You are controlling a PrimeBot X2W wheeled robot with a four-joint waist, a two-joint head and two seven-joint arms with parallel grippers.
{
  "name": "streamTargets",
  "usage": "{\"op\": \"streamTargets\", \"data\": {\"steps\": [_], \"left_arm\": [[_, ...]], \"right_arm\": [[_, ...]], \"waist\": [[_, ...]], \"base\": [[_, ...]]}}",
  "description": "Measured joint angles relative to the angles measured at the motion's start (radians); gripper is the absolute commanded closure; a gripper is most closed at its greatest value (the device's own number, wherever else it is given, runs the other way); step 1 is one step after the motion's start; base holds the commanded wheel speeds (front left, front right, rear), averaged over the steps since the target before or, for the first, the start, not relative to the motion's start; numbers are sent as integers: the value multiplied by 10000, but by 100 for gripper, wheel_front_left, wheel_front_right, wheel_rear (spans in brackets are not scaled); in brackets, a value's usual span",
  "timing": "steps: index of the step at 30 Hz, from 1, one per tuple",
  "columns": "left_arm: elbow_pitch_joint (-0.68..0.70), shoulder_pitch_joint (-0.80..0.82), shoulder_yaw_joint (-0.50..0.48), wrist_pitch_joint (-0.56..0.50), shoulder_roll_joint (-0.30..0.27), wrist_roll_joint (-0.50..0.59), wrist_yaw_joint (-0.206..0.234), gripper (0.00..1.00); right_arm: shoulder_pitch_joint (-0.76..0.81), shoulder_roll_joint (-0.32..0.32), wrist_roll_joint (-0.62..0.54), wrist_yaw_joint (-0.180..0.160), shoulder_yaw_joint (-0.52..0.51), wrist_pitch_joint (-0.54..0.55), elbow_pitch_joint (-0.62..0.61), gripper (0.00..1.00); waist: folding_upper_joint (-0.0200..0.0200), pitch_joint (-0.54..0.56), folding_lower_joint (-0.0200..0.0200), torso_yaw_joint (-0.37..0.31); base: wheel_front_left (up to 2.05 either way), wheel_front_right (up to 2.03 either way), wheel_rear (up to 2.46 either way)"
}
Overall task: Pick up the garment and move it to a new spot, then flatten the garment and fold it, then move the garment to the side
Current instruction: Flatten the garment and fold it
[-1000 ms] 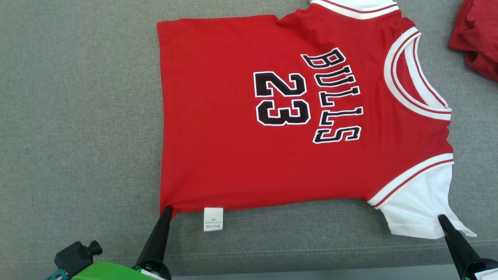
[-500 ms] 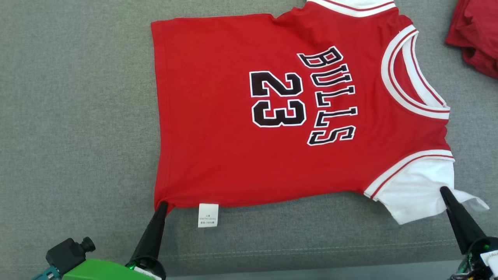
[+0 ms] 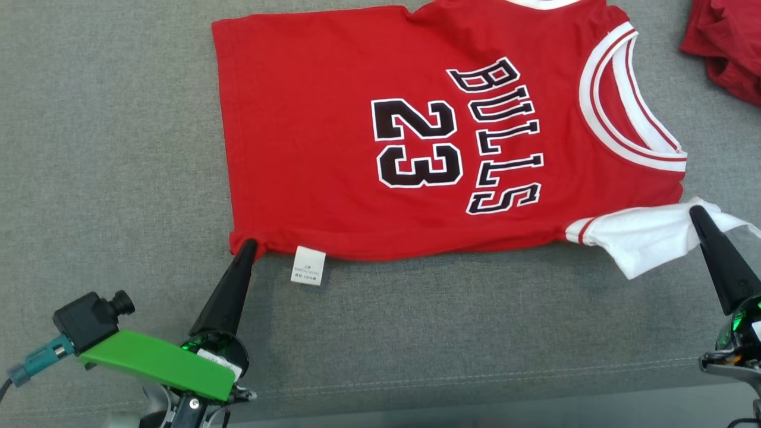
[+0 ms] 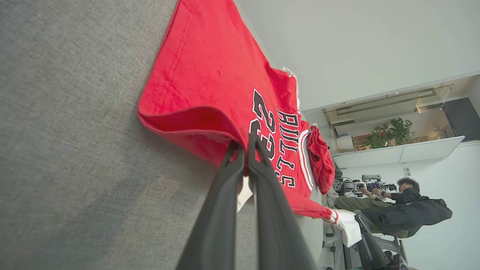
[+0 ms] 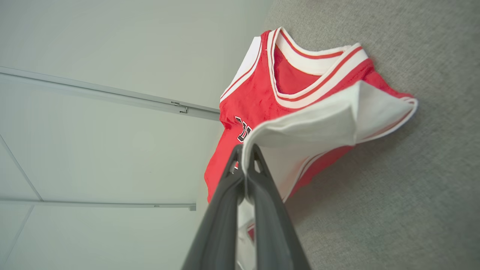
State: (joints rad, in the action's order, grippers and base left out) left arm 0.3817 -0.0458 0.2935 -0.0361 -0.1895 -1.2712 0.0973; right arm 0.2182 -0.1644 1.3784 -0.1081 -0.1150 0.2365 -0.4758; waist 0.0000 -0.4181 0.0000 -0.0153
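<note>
Fingers of the left gripper (image 3: 250, 244) are pinched together on the near hem corner of the garment (image 3: 333, 148), a red jersey. In the left wrist view the two dark tips meet with red cloth between them, and the hem is lifted into a small fold. The right gripper (image 3: 697, 209) is clamped in the same way on the edge of the white sleeve (image 3: 642, 235). The right wrist view shows white cloth running down between its fingers, with the sleeve raised and bunched.

The rest of the jersey lies chest up on the grey fabric surface (image 3: 107, 148), with its white, red-striped neckline (image 3: 618, 119) toward the head view's right. Black letters edged in white read "BULLS" (image 3: 496, 137), with the number "23" (image 3: 416, 142) beside them; both lie sideways in the head view. A white care tag (image 3: 308, 266) hangs from the near edge just beside the left gripper, its print too fine to read.

The far armhole's white trim (image 3: 544, 2) is cut by the top edge. A darker red cloth (image 3: 725, 47) sits apart at the upper right, cropped, and what it is cannot be told. A sticker on the left gripper's base (image 3: 217, 359) is illegible. Far off in the left wrist view a seated person (image 4: 405, 191) shows small and blurred.
</note>
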Motion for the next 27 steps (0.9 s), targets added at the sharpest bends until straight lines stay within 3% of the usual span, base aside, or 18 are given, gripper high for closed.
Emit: {"op": "streamTargets", "data": {"steps": [15,27], "left_arm": [[-272,1582,4,-757,-56,15,194,100],[-1221,3395,-104,-1055,-42,485,272,100]], "right_arm": [[-2305,-96,-619,-173,-272,-244,1189,100],[-3742,-742,-1492,-184,433,217,2451,100]], "waist": [[0,-678,0,-42],[0,-1325,0,377]], "base": [[0,0,0],[0,0,0]]}}
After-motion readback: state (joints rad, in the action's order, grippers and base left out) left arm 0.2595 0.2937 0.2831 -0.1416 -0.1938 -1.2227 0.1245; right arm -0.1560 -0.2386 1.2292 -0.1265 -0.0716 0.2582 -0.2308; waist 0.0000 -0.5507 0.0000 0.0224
